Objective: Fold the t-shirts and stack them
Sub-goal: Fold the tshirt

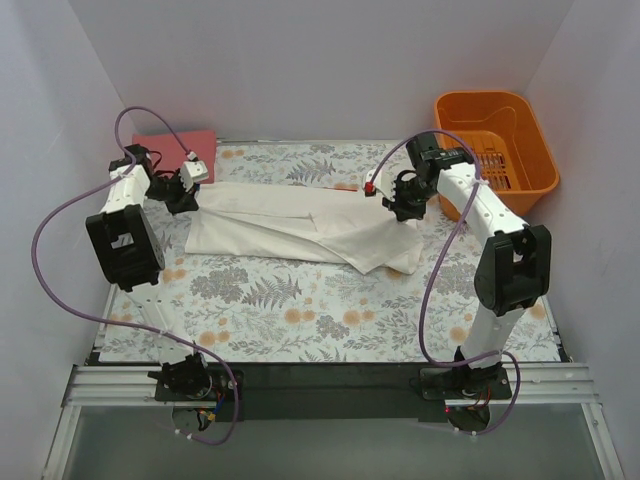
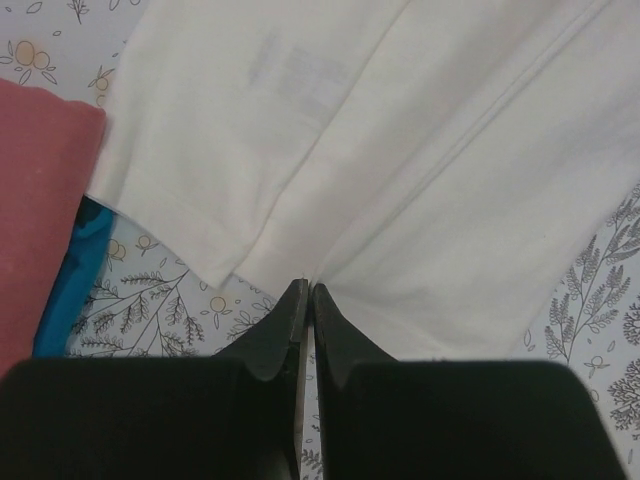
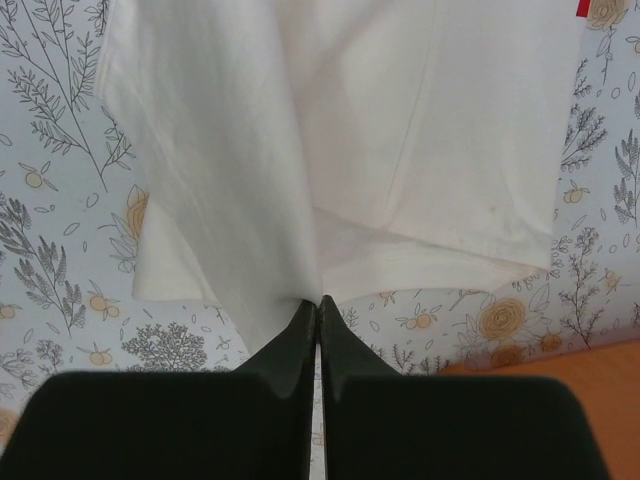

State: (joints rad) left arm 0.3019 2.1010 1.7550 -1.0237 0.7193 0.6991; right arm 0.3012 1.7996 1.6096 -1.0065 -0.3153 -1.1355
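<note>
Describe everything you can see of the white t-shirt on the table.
The white t-shirt is soft, thin cloth, plain side up, with hemmed edges and a sliver of red at its far edge. It lies stretched sideways across the floral table cover, partly folded over itself, wrinkled and bunched at its right end. The shut left end effector and right end effector each seem to pinch an edge.

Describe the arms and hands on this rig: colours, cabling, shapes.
The left arm and right arm have white links with boxy black joint housings. A purple cable loops from each base to the wrist. The left hand and right hand are matte black, with two fingers tapering to narrow tips.
</note>
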